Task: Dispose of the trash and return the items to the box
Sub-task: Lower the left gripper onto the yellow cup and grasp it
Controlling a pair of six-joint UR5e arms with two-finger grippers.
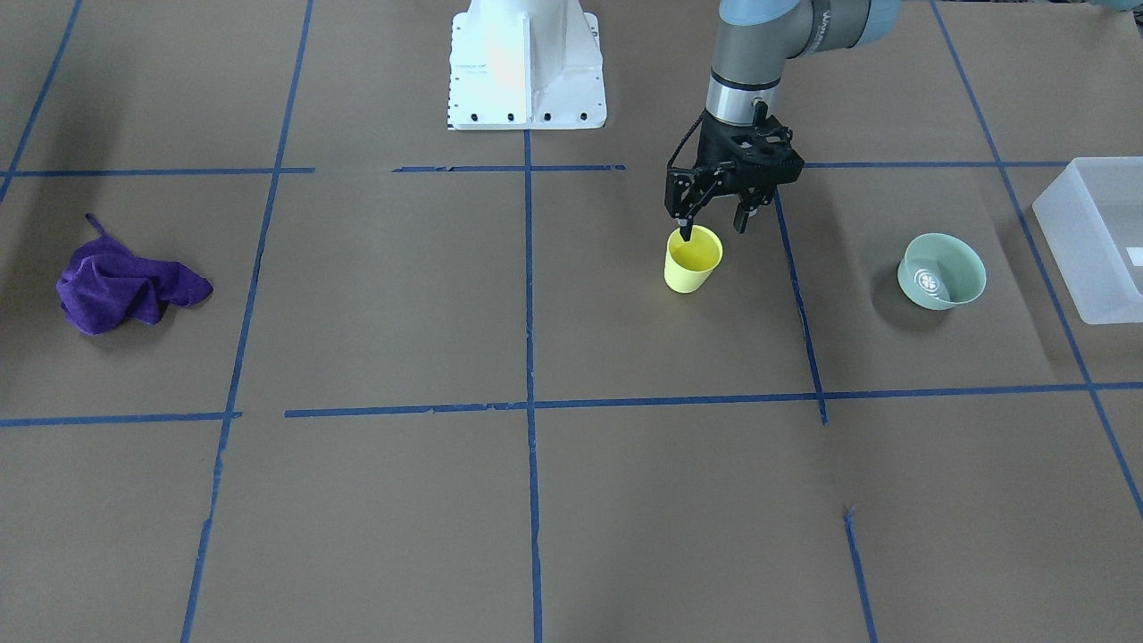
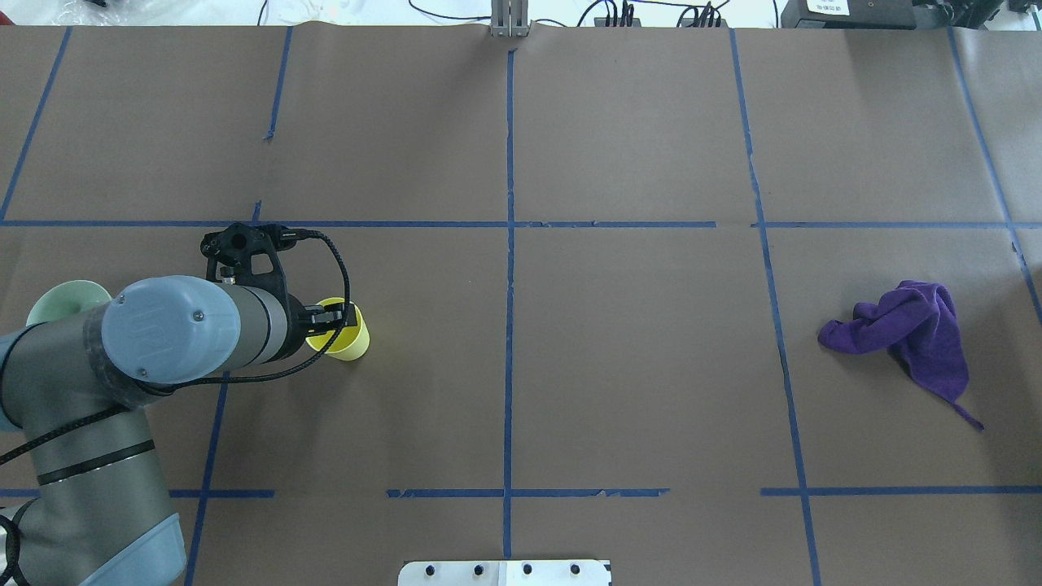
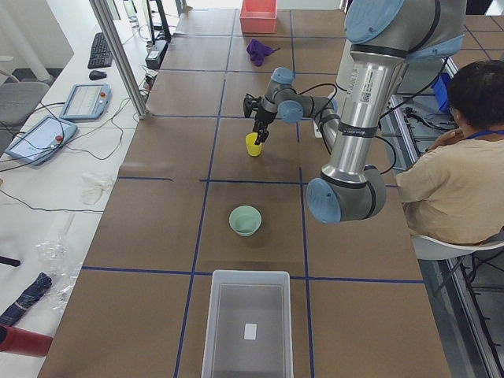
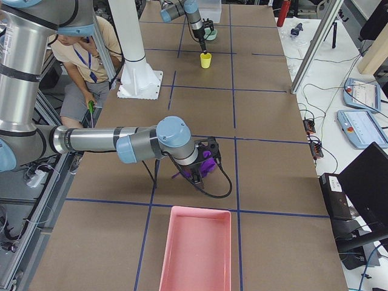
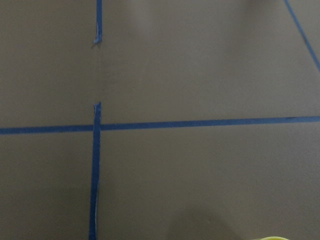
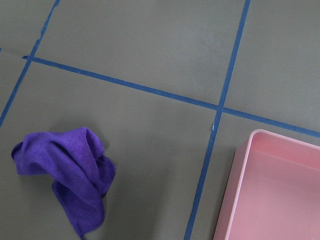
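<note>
The pale-yellow cup (image 1: 692, 261) stands upright on the brown table; it also shows in the overhead view (image 2: 346, 340). My left gripper (image 1: 713, 229) is open over its rim, one finger dipping inside the cup and the other outside, on the side toward the bowl. The mint-green bowl (image 1: 942, 272) sits upright between the cup and the frosted white box (image 1: 1098, 232) at the table's end. My right gripper (image 4: 203, 167) shows only in the exterior right view, above the purple cloth (image 4: 209, 165); it is open.
The crumpled purple cloth (image 1: 125, 290) lies far from the cup, toward the table's other end. A pink bin (image 4: 197, 248) stands beyond it, also in the right wrist view (image 6: 270, 190). A seated person (image 3: 457, 173) is behind the robot's base (image 1: 527, 67).
</note>
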